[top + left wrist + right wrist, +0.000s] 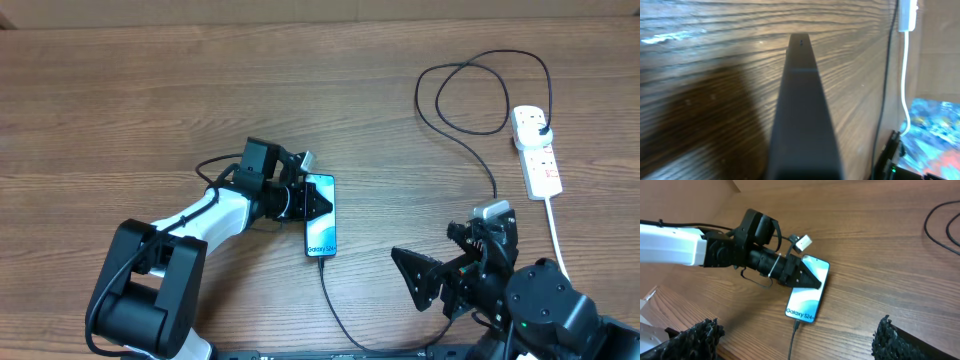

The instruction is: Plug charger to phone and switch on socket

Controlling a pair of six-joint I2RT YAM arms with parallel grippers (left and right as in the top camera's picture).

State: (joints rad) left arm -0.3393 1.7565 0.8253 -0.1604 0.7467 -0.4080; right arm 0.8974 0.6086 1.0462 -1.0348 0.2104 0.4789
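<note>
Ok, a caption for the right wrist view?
Left fingers over the phone, charger plugged into its bottom edge.

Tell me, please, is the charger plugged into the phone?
Plugged in: the charger ends in a connector seated in the bottom edge of the phone, per the right wrist view.

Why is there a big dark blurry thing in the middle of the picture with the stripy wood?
Left wrist view: that wedge looks like the left pincer, too near the lens to be in focus, with a soft shadow on the table beside it. Overhead view: evenly lit and sharp. Right wrist view: the phone is crisp, its screen bright.
</note>
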